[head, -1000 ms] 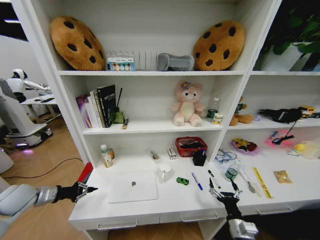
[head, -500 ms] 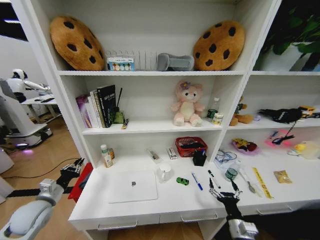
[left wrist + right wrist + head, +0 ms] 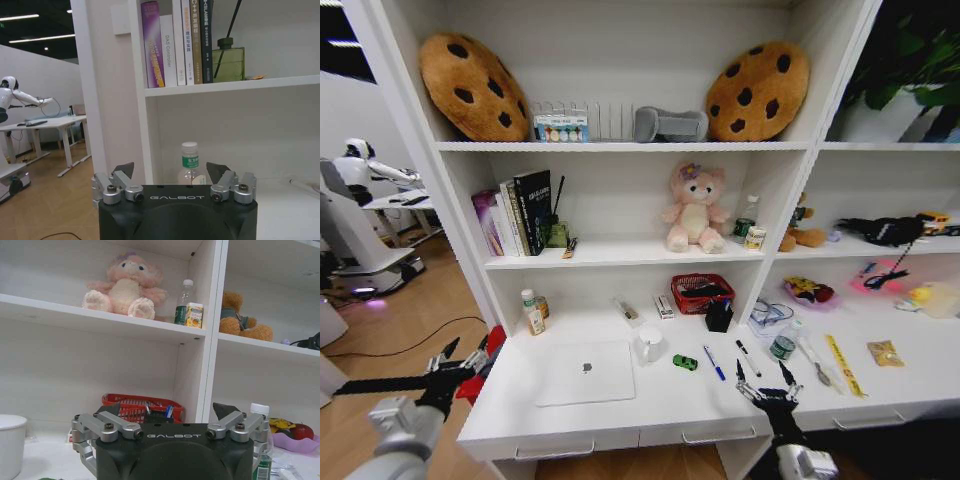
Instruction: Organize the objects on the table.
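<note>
Left black tool [image 3: 170,172] with silver-jointed fingers spread wide, nothing between. Beyond gap: clear plastic bottle with white cap, green label [image 3: 189,164], standing on white tabletop [image 3: 285,210]. White shelf [image 3: 235,85] above carries upright row of books [image 3: 175,42], green glass diffuser bottle with dark reeds [image 3: 228,61].

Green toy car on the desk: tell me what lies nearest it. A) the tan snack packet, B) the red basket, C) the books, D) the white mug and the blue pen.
D. In the head view the green toy car sits on the white desk between the white mug and the blue pen, right of the silver laptop.
</note>
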